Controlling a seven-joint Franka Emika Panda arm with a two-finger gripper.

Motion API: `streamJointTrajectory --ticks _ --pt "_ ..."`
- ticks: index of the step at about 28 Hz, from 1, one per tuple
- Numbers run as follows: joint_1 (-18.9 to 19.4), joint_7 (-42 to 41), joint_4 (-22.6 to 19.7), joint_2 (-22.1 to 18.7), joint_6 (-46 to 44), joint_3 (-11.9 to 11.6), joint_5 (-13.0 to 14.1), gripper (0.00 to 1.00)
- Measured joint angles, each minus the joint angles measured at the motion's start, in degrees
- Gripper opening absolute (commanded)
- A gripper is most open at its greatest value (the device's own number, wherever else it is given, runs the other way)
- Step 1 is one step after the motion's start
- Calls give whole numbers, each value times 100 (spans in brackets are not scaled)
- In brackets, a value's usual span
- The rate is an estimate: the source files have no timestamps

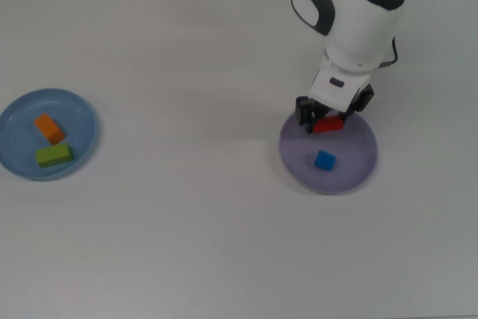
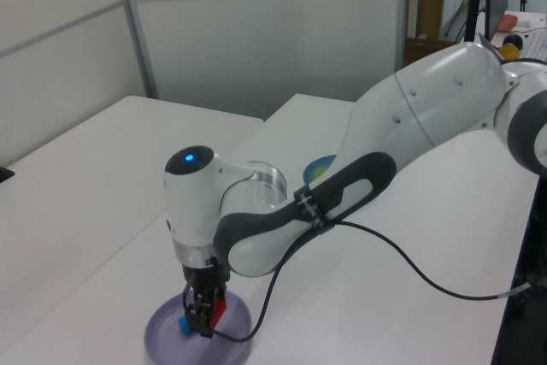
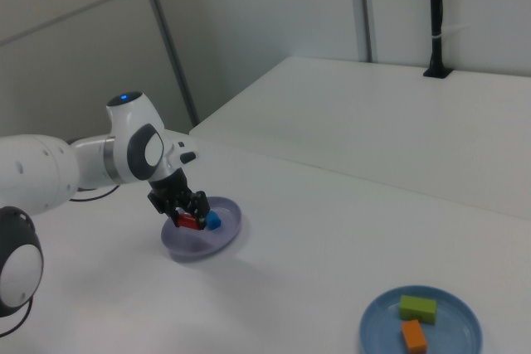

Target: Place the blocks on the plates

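The tool (image 1: 327, 120) grips the red block (image 1: 328, 124) between its 2 fingers, over the purple plate (image 1: 357, 173). In the top view the red block sits at about 11 o'clock of the plate's area, just inside the rim, with a dark finger on either side of it. In the left view the tool (image 2: 205, 318) points straight down into the plate (image 2: 167, 341) and the red block (image 2: 218, 309) shows at the fingers' right edge; whether the block touches the plate cannot be told. In the right view the tool (image 3: 187, 215) holds the red block (image 3: 193, 221) above the plate (image 3: 217, 240), just beside the blue cube (image 3: 213, 221).

The blue cube (image 1: 324, 160) lies near the plate's middle in the top view, at about 6 o'clock from the red block and apart from it. In the left view only a sliver of the cube (image 2: 183, 326) shows beside the tool.

The blue plate (image 1: 84, 110) sits well apart on the white surface (image 1: 187, 222), at 9 o'clock from the purple plate in the top view. It carries 2 blocks: the orange block (image 1: 49, 128) and, at 6 o'clock from it, the green block (image 1: 54, 155), close together. In the right view the blue plate (image 3: 460, 308) lies at the lower right with the green block (image 3: 417, 307) and the orange block (image 3: 413, 337) on it.
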Motion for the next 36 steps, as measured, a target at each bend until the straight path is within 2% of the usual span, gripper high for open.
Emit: streamJointTrajectory --ticks 3,6,7,16,22,31,36 --pt "-5 21 1 84 83 -24 -16 40" --pt "-11 45 5 98 89 -33 -17 97" --pt "-11 52 8 97 89 -33 -17 100" --pt "-13 191 60 84 89 -43 -17 100" --pt "-37 676 124 -67 -71 -101 -20 100" --pt "-247 844 334 -746 -1345 -421 -20 100" --pt "-367 828 370 -1227 -1646 -753 25 100"
